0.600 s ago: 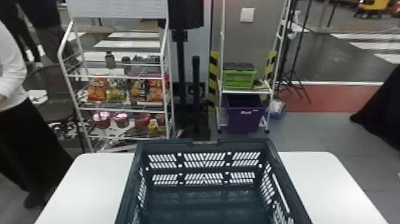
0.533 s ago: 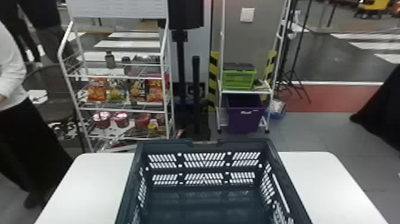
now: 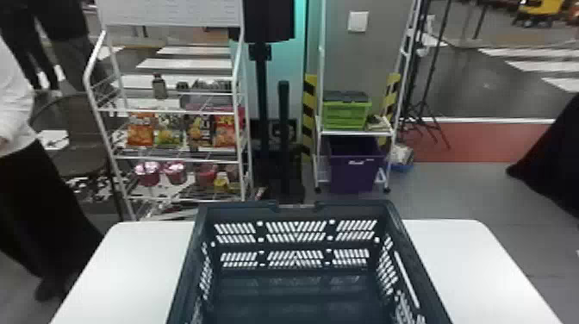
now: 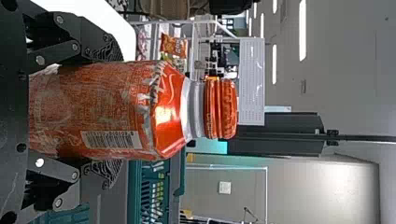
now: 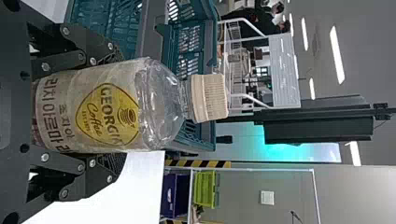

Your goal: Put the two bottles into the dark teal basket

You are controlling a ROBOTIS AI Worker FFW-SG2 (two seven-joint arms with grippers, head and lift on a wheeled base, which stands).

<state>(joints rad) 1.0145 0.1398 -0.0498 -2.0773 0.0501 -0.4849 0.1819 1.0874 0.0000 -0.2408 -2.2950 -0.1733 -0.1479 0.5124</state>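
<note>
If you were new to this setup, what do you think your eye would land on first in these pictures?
Probably the shiny orange-red bottle, held by the left gripper in the left wrist view. Next might be the clear bottle with a yellow label, in the right gripper, then the dark teal basket on the white table.

Bright, even indoor light falls on the white table (image 3: 125, 267), palest at four and eight o'clock, while shade pools inside the dark teal basket (image 3: 241, 212) at six. A turquoise glow washes the wall panel (image 3: 288, 64) at twelve. In the wrist views, ceiling strip lights (image 4: 302, 30) shine white; glare spots the orange bottle (image 4: 166, 116) and clear coffee bottle (image 5: 159, 100).
</note>
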